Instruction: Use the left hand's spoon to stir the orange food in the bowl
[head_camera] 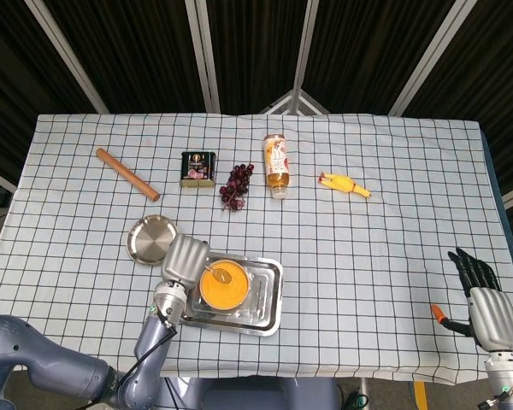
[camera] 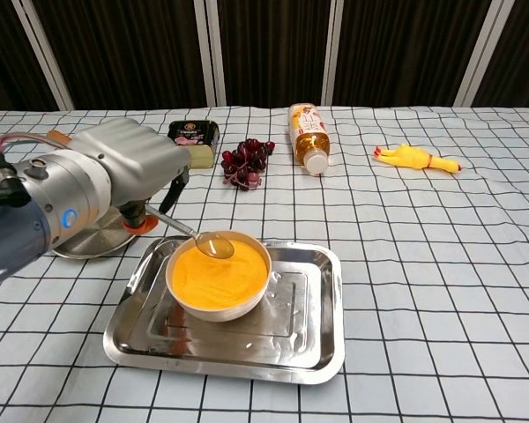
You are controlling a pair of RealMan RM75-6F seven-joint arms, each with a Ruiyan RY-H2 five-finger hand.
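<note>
Checked white tablecloth (head_camera: 393,222) over the table — dark curtains (camera: 397,53) with pale metal posts (camera: 207,53) behind.

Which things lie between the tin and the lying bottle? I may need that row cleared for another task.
Only the bunch of dark grapes lies between the tin and the bottle; bare checked cloth fills the rest. Both views show it, the head view most plainly.

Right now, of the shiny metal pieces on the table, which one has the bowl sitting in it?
The rectangular steel tray at the front edge holds the bowl of orange food. The round metal plate beside it to the left carries nothing visible, and the left hand partly covers it.
</note>
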